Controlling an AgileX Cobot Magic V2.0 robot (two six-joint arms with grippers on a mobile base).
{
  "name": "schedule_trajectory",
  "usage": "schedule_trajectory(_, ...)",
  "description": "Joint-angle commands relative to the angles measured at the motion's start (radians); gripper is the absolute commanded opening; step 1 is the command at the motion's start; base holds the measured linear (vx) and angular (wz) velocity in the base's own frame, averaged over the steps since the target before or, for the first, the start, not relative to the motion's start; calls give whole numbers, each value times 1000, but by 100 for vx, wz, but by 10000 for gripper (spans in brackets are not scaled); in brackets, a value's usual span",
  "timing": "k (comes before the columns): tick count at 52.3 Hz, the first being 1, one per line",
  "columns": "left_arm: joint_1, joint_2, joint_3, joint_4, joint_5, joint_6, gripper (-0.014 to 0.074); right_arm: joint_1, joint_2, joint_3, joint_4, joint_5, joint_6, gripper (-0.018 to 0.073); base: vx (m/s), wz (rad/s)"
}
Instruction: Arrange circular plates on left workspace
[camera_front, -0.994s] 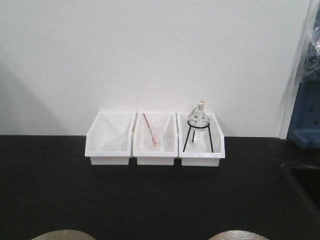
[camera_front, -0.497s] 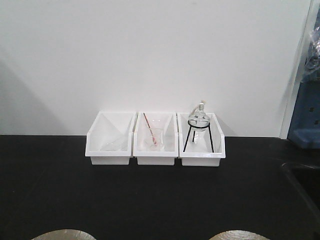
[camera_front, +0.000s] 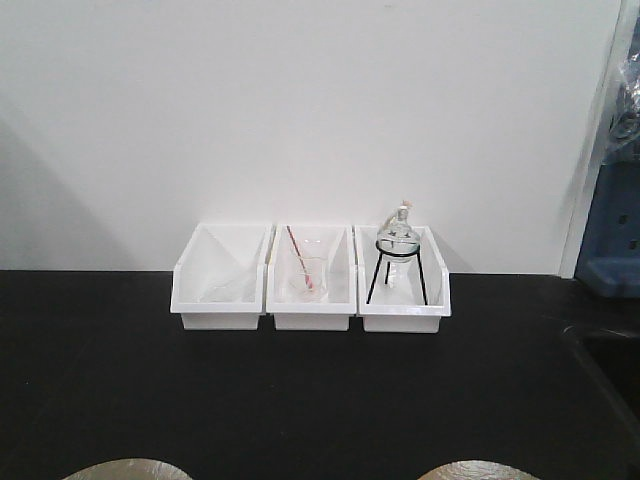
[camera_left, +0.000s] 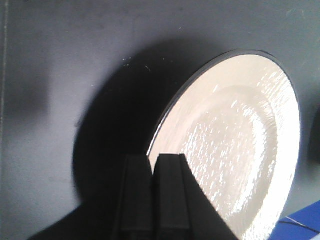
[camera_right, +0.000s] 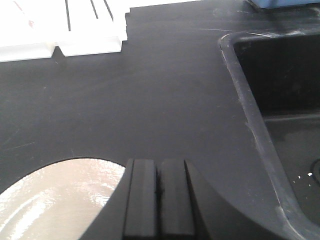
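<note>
Landmark: the bins (camera_front: 310, 318), three in a row at the back of the black counter (camera_front: 300, 400); every place below is read from them.
Left plate (camera_left: 240, 150): in front of the bins, out past their left end. In the wrist view it looks tilted over a broad shadow, but I judge it to be lying on the counter.
Right plate (camera_right: 55, 200): in front of the bins' right end, well apart from the left plate, apparently lying flat.
Left gripper (camera_left: 153, 160): fingers pressed together where the left plate's dark rim meets them, holding nothing (as far as the wrist view shows).
Right gripper (camera_right: 157, 162): fingers pressed together just beside the right plate's edge; whether the rim lies between them is hidden.
Sink (camera_right: 280, 75): right of the bins, beyond the right plate.
Handling: stiff, glossy and probably slippery, fairly heavy for a one-edge pinch, and likely to chip or break if dropped.
Where to hold: the raised rim, one finger above and one below, set well in so the plate cannot swing.
Left to do: both plates belong on the counter left of the bins.
</note>
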Motion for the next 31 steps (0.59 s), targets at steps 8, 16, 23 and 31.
schedule_trajectory(8,-3,-48,-27,-58,9,3,4,0,-5,-37,-5,-79,-9,-5,0,0)
schedule_trajectory(16,-3,-47,-27,-56,8,24,32,0,-5,-37,-5,-79,-9,-5,0,0)
schedule_trajectory(23,-3,-47,-26,-56,15,53,125,0,-5,-37,-5,-79,-9,-5,0,0)
schedule_trajectory(31,-20,-46,-26,-56,17,63,324,0,-5,-37,-5,-79,-9,-5,0,0)
